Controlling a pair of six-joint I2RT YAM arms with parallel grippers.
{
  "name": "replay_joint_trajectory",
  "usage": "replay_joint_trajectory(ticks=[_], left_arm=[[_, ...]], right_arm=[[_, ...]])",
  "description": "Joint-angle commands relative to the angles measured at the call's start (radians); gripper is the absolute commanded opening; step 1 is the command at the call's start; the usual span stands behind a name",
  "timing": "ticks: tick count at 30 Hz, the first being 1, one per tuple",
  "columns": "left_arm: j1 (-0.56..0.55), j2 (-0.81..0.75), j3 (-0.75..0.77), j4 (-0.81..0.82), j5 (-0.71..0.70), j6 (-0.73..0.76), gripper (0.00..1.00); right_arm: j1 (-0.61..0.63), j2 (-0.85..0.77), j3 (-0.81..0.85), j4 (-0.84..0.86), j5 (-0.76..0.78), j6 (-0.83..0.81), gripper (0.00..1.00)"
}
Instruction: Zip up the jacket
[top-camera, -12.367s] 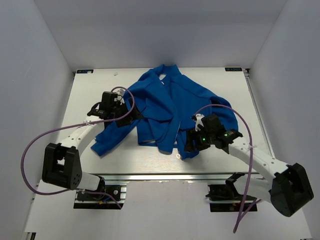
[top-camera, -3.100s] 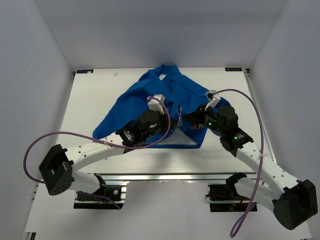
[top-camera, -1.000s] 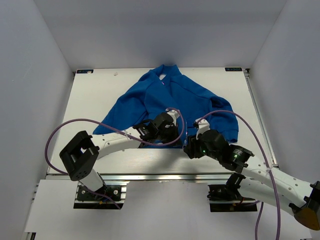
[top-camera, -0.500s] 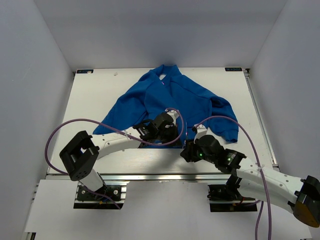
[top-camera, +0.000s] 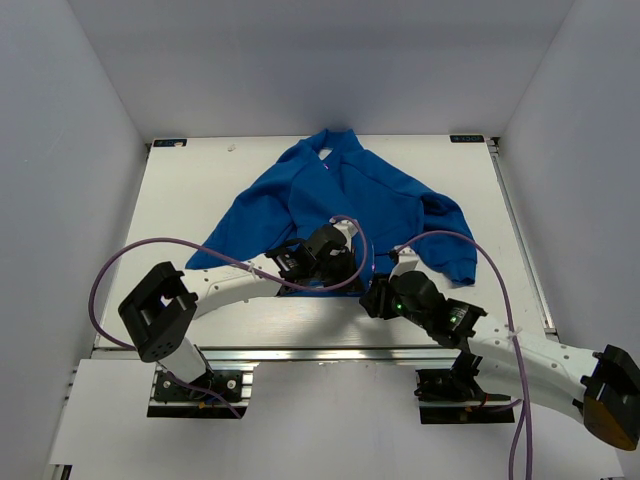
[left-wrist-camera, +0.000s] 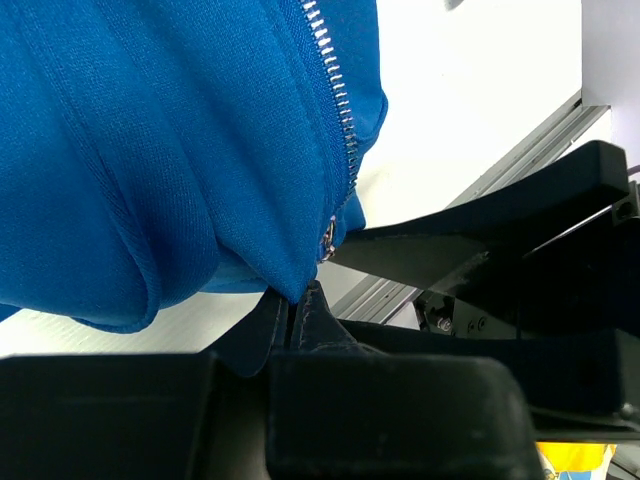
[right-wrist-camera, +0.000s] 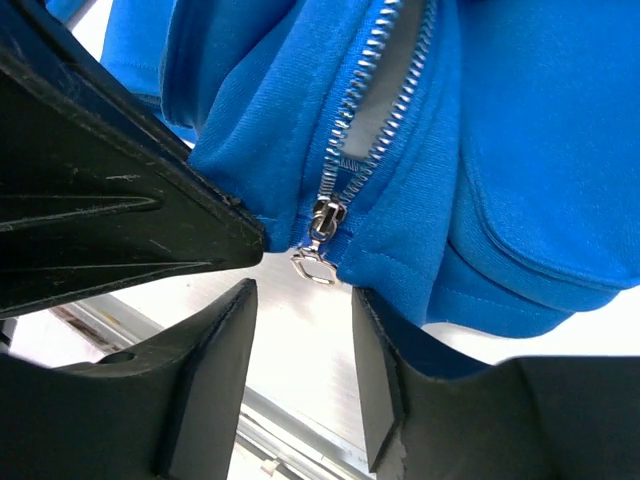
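The royal-blue jacket (top-camera: 352, 196) lies spread on the white table (top-camera: 195, 190), collar at the far end, pale zipper running down its middle. My left gripper (top-camera: 349, 272) is at the bottom hem, shut on a fold of the jacket (left-wrist-camera: 180, 150) just left of the zipper slider (left-wrist-camera: 327, 238). My right gripper (top-camera: 369, 297) sits right beside it at the hem, open. In the right wrist view the slider (right-wrist-camera: 326, 217) and its metal pull ring (right-wrist-camera: 313, 267) hang just beyond the open gripper (right-wrist-camera: 302, 292), untouched. The zipper teeth (right-wrist-camera: 375, 95) stand apart above the slider.
The table's front edge and aluminium rail (top-camera: 330, 353) lie just below both grippers. The left gripper's black body (right-wrist-camera: 100, 215) fills the left of the right wrist view, very close to the right fingers (right-wrist-camera: 225, 350). Purple cables (top-camera: 150, 250) loop over both arms.
My right gripper has shifted slightly left, closer to the hem and the slider. The left gripper has moved to the hem and closed on the jacket.
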Motion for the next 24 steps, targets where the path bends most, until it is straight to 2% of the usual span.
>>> replay_joint_trajectory(ticks=[1,8,19,24], left_arm=[[-0.007,-0.065,0.019,-0.005,0.022,-0.005,0.0],[-0.007,-0.062,0.024,-0.005,0.026,-0.005,0.0],[-0.007,-0.064,0.022,-0.011,0.031,0.001,0.0],[-0.007,-0.072,0.019,-0.009,0.026,0.001,0.0]], right_arm=[[0.006,-0.032,-0.016,0.014,0.048,0.036,0.5],[0.006,-0.021,-0.022,0.034,0.069,0.024,0.53],[0.007,0.011,-0.03,0.175,0.078,-0.02,0.53],[0.007,0.017,-0.037,0.209,0.108,-0.002,0.47]])
